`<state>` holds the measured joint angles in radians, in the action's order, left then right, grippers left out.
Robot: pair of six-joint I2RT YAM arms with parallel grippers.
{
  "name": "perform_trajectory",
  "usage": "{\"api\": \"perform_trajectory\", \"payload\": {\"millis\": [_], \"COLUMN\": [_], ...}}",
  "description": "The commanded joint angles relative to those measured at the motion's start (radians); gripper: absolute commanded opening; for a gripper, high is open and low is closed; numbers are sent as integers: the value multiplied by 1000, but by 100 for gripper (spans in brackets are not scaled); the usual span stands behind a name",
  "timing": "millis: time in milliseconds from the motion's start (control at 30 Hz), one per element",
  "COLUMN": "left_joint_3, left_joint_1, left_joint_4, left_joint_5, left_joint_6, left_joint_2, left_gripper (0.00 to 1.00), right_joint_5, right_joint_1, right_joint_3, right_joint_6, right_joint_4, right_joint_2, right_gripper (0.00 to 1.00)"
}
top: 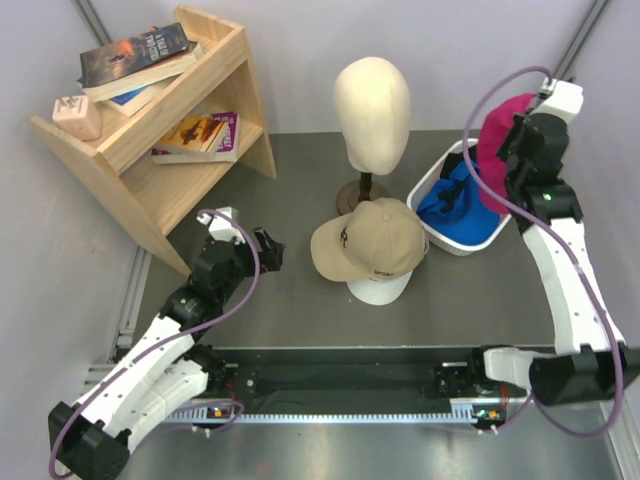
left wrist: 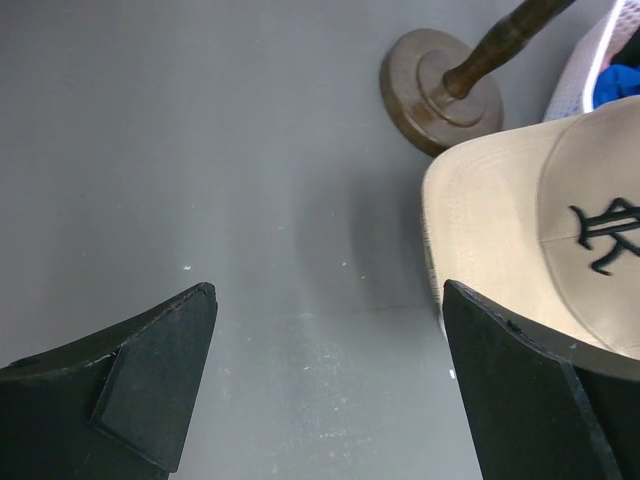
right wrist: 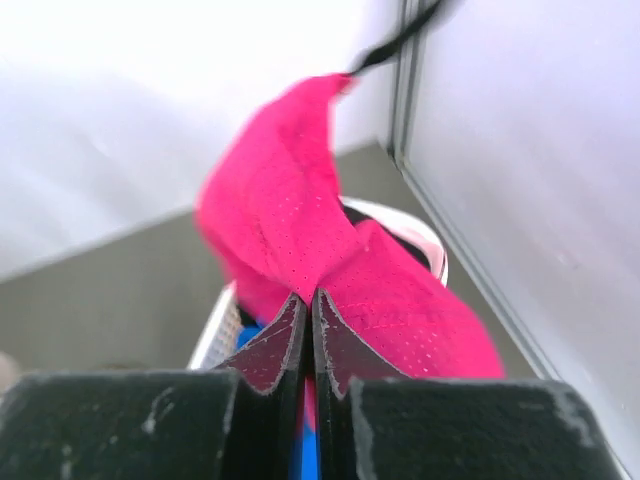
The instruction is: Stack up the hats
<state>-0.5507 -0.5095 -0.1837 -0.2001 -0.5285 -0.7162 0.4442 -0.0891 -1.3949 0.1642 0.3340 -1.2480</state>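
A tan cap (top: 375, 238) lies on top of a white cap (top: 380, 290) in the middle of the table. The tan cap (left wrist: 520, 215) also shows at the right of the left wrist view. A blue hat (top: 455, 198) lies in the white basket (top: 432, 232). My right gripper (top: 503, 160) is shut on a fold of the magenta cap (top: 497, 125) and holds it in the air above the basket. In the right wrist view the magenta cap (right wrist: 290, 215) hangs from the closed right gripper (right wrist: 311, 296). My left gripper (top: 275, 252) stands open and empty just left of the tan cap; the left gripper (left wrist: 328, 290) has only table between its fingers.
The cream mannequin head (top: 371, 105) stands on its stand behind the caps, its round brown base (left wrist: 440, 90) near the tan brim. A wooden shelf (top: 150, 160) with books fills the back left. The basket rim (right wrist: 425, 230) lies close to the right wall.
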Motion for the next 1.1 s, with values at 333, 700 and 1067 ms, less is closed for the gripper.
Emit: {"api": "perform_trajectory", "payload": {"millis": [333,700,1067], "left_joint_3": [-60,-3,92], "left_joint_1": [3,3,3], "left_joint_4": [118,138,392], "left_joint_5": [134,171,376], "left_joint_6": [-60,-103,-260], "left_joint_2": [24,113,172], "left_gripper": [99,98,97], "right_joint_5": [-125,-19,191], "right_joint_1": [-352,-803,-1058], "right_joint_3": [13,60,-53], "right_joint_6": [155,192,92], "right_joint_4": [-6,-271,-452], "right_joint_2": [347,274,44], "right_gripper": [0,0,0]}}
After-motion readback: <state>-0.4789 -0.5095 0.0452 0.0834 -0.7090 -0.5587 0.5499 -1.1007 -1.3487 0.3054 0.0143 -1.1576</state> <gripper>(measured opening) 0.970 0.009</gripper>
